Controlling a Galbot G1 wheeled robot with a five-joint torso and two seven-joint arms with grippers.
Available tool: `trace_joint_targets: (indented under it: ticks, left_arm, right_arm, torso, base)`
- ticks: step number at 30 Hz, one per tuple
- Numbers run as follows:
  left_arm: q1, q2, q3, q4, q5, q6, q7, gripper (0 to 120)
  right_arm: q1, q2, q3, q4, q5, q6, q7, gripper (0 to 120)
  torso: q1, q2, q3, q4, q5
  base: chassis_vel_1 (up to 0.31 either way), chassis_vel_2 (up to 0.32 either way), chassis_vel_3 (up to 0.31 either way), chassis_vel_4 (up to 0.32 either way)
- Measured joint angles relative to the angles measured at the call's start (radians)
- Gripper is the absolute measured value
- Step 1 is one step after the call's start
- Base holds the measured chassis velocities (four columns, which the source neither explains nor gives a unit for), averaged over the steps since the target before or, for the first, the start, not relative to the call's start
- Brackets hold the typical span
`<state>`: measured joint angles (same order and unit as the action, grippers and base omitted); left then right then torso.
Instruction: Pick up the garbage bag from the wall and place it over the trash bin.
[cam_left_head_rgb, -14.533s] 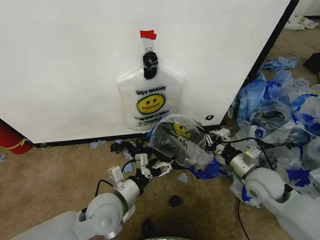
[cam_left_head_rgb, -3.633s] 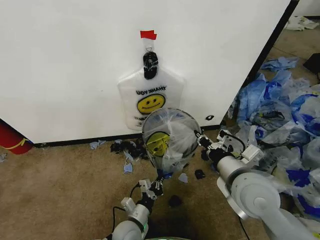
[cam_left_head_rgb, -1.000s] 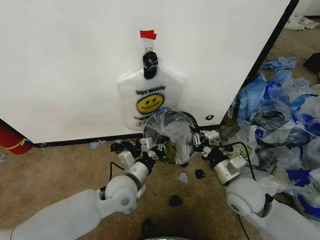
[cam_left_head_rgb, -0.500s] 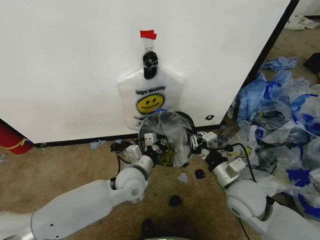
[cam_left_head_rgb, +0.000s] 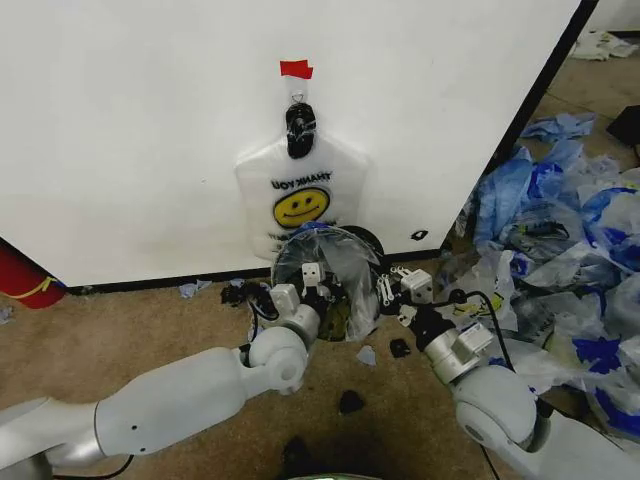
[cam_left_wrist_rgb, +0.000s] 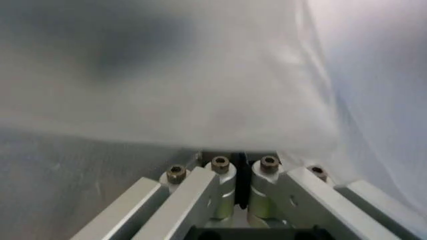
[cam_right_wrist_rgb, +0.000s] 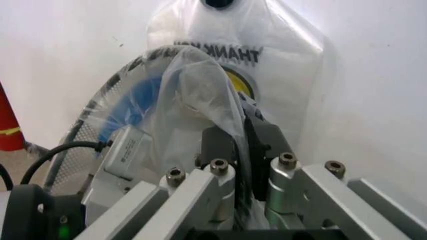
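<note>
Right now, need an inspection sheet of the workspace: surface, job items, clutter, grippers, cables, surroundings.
Surface: tan carpet, scraps scattered along the wall base.
Job's things: garbage bag stretched over the trash bin; more smiley bags hang on the wall hook.
Clutter: heap of blue-streaked plastic bags on the robot's right; black scraps on the floor.
Grippers: left gripper shut inside the bin's mouth, in the bag; right gripper shut on the bag film at the right rim.
Cables: black cable on the right wrist.
Surroundings: white wall, red tape, red cylinder.
</note>
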<state>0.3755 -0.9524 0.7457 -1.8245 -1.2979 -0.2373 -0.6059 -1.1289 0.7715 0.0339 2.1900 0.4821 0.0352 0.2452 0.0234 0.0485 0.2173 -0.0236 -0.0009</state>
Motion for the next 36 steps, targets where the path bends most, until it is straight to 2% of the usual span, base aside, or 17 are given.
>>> trace_joint_targets:
  ticks: [12, 20, 27, 32, 36]
  left_arm:
    - [-0.059, 0.009, 0.047, -0.036, -0.026, 0.003, -0.024, 0]
    - [-0.072, -0.012, 0.064, -0.021, -0.029, 0.005, -0.036, 0]
    - [-0.119, -0.056, 0.091, 0.023, -0.043, 0.007, -0.052, 0]
    - [-0.161, -0.126, 0.117, 0.084, -0.054, 0.007, -0.067, 0]
    - [-0.172, -0.153, 0.119, 0.114, -0.054, 0.007, -0.07, 0]
  right_arm:
    - [0.005, 0.007, 0.011, -0.029, -0.084, -0.009, 0.035, 0]
    - [0.019, 0.017, 0.011, -0.045, -0.125, -0.017, 0.038, 0]
    - [0.02, 0.025, 0.011, -0.053, -0.155, -0.02, 0.035, 0]
    - [0.02, 0.033, 0.005, -0.049, -0.158, -0.022, 0.033, 0]
    - [0.017, 0.03, 0.005, -0.038, -0.158, -0.022, 0.032, 0]
  torso:
    - [0.0, 0.0, 0.0, 0.0, -0.0001]
    - [0.0, 0.0, 0.0, 0.0, -0.0001]
    - [0.0, 0.0, 0.0, 0.0001, 0.0]
    - [0.0, 0.0, 0.0, -0.0001, 0.0001]
    - [0.0, 0.0, 0.0, -0.0001, 0.0001]
  base:
    - [0.0, 0.0, 0.0, 0.0]
    - [0.0, 0.0, 0.0, 0.0]
    - [0.0, 0.0, 0.0, 0.0]
    - [0.0, 0.0, 0.0, 0.0]
    - [0.0, 0.0, 0.0, 0.0]
